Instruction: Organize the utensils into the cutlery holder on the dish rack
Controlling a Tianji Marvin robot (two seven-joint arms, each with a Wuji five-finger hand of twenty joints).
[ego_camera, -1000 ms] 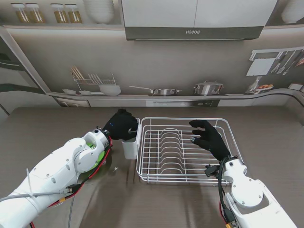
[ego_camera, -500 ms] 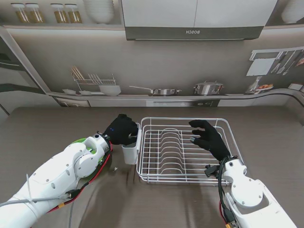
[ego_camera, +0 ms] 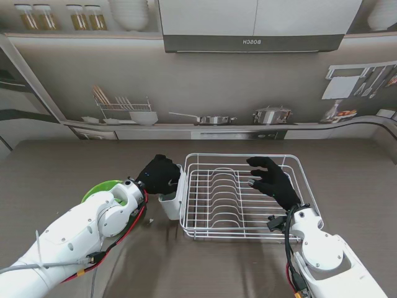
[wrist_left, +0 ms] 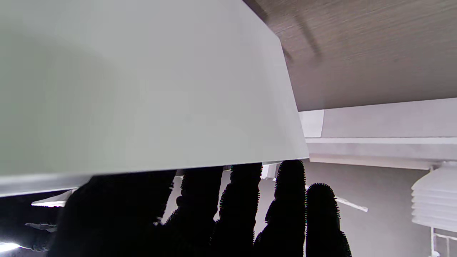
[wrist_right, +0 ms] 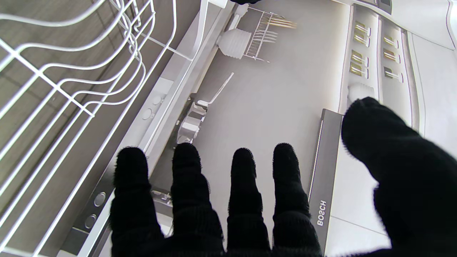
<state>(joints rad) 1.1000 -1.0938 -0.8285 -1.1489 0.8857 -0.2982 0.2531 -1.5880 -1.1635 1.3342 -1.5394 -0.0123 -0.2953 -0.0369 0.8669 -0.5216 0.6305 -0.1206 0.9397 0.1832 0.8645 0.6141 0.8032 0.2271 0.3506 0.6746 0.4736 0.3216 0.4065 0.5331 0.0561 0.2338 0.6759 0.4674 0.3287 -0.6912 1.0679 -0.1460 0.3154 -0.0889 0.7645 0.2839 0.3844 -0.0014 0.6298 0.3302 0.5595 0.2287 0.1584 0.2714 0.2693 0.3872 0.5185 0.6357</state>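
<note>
The white cutlery holder point(ego_camera: 169, 205) stands against the left side of the white wire dish rack point(ego_camera: 245, 234) and leans, its top tipped toward the rack. My left hand point(ego_camera: 160, 175), in a black glove, is closed over the holder's rim. In the left wrist view the holder's wall point(wrist_left: 142, 89) fills the picture, and the fingers point(wrist_left: 285, 200) curl over its edge. My right hand point(ego_camera: 273, 182) hovers open above the right part of the rack, with the fingers point(wrist_right: 242, 178) spread and nothing in them. No utensil can be made out.
A green plate point(ego_camera: 100, 187) lies on the table partly under my left forearm. A small pale thing point(ego_camera: 149, 220) lies on the table near the holder. The rack wires point(wrist_right: 71, 89) lie beside my right hand. Behind the table, the back wall shows a shelf of pots.
My left hand has drawn back toward me with the cutlery holder, which now leans. More of the green plate shows. The right hand has not moved.
</note>
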